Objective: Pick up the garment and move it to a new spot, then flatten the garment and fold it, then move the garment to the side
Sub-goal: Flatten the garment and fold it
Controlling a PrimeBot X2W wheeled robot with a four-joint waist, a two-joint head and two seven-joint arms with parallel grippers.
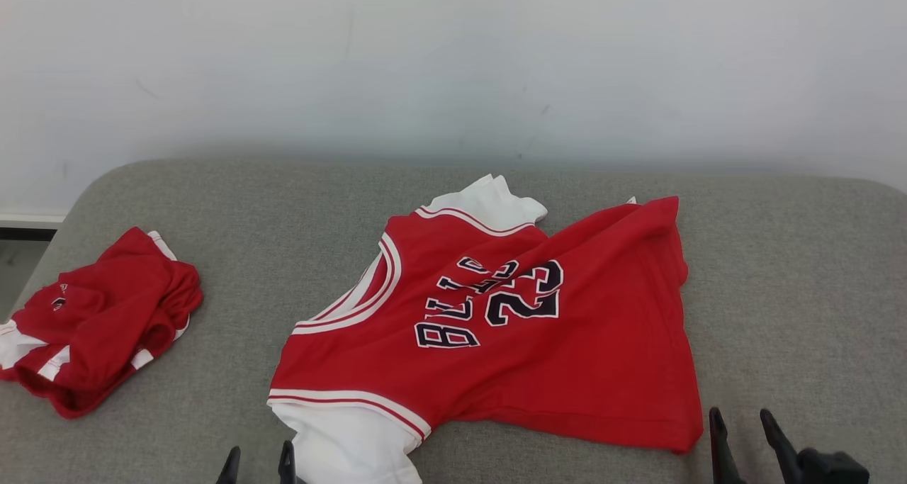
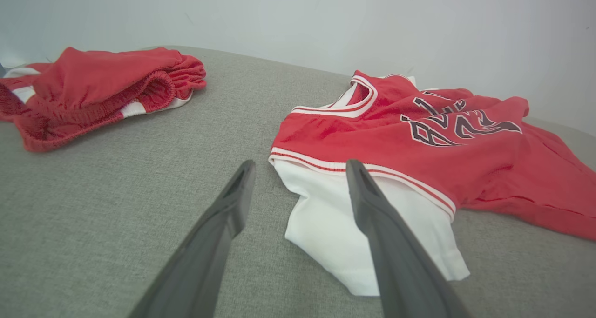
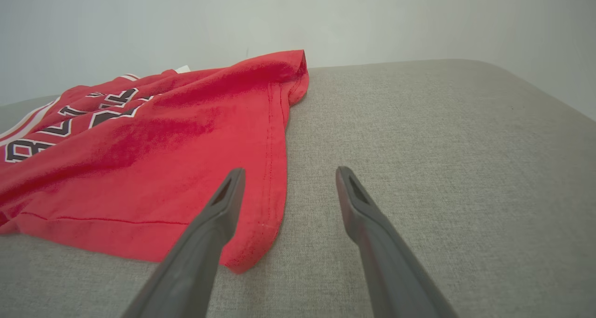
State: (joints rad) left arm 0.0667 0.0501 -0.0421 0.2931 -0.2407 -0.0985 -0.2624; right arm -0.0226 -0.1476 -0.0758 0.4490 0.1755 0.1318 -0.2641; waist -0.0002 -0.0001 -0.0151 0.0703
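The garment [image 1: 538,356] is a red jersey with white sleeves and dark number 23, lying spread but wrinkled in the middle of a grey cushioned surface [image 1: 793,293]. My left gripper [image 1: 256,464] stands open at the bottom edge, just left of the jersey's near white sleeve [image 2: 335,225]; in the left wrist view its fingers [image 2: 223,220] straddle that sleeve's edge without touching it. My right gripper [image 1: 744,427] is open by the jersey's near right hem corner [image 3: 247,257], with the left finger over the hem and the gripper [image 3: 286,176] holding nothing.
A bundled pair of red shorts with white trim [image 1: 99,321] lies at the left end of the surface, also seen as the red shorts [image 2: 98,90]. A pale wall [image 1: 453,59] rises behind. Bare grey cushion [image 3: 442,136] extends right of the jersey.
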